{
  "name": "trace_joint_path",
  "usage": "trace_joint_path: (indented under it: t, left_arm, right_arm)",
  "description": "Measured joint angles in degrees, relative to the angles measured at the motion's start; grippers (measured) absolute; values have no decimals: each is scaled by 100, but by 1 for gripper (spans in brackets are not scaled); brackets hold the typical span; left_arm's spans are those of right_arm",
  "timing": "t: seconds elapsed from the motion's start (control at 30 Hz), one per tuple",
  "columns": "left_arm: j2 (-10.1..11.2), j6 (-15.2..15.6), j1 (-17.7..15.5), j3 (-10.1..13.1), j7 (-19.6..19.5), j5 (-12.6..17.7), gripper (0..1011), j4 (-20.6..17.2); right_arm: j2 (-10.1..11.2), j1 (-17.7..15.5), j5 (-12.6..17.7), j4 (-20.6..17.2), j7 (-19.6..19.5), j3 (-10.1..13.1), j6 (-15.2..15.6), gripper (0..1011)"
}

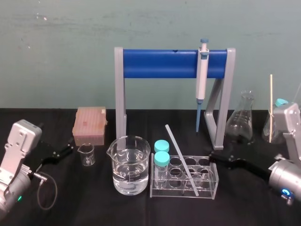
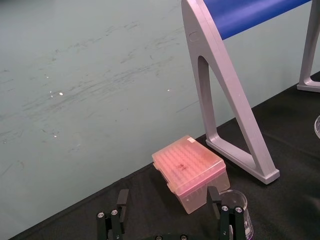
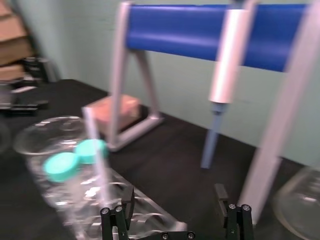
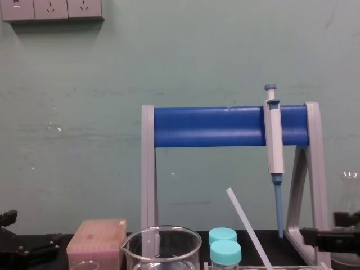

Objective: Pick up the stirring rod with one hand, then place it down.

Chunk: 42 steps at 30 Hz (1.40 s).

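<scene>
The stirring rod [image 1: 181,159] is a thin translucent stick lying slanted across the clear tube rack [image 1: 212,184], its upper end pointing back and to the left. It also stands out in the chest view as the stirring rod [image 4: 247,226] and in the right wrist view as the stirring rod [image 3: 98,155]. My right gripper [image 1: 217,158] sits low at the rack's right end, a little right of the rod, open and empty; the right gripper [image 3: 174,197] shows its fingers wide apart. My left gripper [image 1: 57,153] rests at the far left, and the left gripper [image 2: 168,197] is open with nothing in it.
A water-filled beaker [image 1: 130,165] stands left of the rack, which holds two teal-capped tubes [image 1: 161,158]. Behind is a blue-barred stand [image 1: 160,63] with a pipette [image 1: 202,77] hanging on it. A pink tip box [image 1: 89,125] and small beaker [image 1: 86,154] sit left; a conical flask [image 1: 241,120] stands right.
</scene>
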Motion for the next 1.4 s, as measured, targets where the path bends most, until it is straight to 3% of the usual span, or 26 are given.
trace_joint_path:
  t: [0.13, 0.47, 0.9, 1.4]
  left_arm:
    - [0, 0, 0, 0, 0, 0, 1000, 0]
    - [0, 0, 0, 0, 0, 0, 1000, 0]
    - [0, 0, 0, 0, 0, 0, 1000, 0]
    - [0, 0, 0, 0, 0, 0, 1000, 0]
  right_arm:
    - [23, 73, 75, -146, 467, -88, 187, 1003]
    - [-47, 334, -59, -208, 894, -381, 225, 1003]
    - [-602, 1031, -271, 551, 1033, -732, 254, 1003]
    - [-939, 1467, -349, 1112, 1262, -965, 217, 1003]
